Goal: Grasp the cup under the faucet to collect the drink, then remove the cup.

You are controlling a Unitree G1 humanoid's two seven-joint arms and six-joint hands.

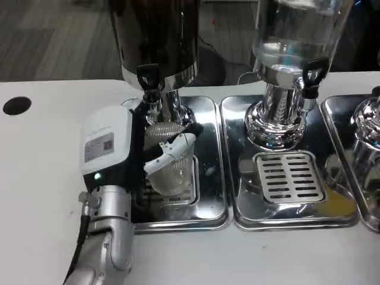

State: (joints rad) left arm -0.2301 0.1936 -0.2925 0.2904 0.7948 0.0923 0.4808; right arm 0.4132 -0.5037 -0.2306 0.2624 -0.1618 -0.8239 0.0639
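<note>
A clear ribbed plastic cup (172, 163) stands on the drip grate of the left steel tray (211, 202), right below the black faucet (146, 77) of the dark drink dispenser (157, 35). My left hand (127, 148) reaches in from the cup's left, and its white and black fingers (169, 148) wrap around the cup's upper part. The cup looks upright. I cannot tell whether liquid is in it. The silver left forearm (107, 237) rises from the bottom edge.
A second dispenser (291, 35) with a clear tank stands on the middle tray (291, 184) with a slotted grate. A third tray (356, 154) with a chrome base sits at the right edge. A round black hole (16, 105) marks the table's left.
</note>
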